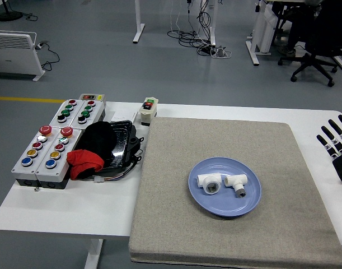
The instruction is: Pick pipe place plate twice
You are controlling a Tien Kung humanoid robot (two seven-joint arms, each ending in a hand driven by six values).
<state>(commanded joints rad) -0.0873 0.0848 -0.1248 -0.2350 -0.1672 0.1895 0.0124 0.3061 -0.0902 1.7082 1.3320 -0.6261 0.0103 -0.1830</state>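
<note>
A blue plate (249,203) sits on a grey mat (226,145), at about the mat's middle. Two white pipe fittings lie on the plate: a short round one (209,182) on the left and a T-shaped one (237,182) on the right, close together. My right hand (337,144) is at the right edge of the picture, over the table beside the mat, its fingers spread and holding nothing. It is well apart from the plate. My left arm does not show.
Left of the mat stand several grey button boxes (47,147), a black tray (119,141) with black and red cloth (85,161), and a small switch box (148,109). Beyond the table are a floor, cables and an office chair (316,45).
</note>
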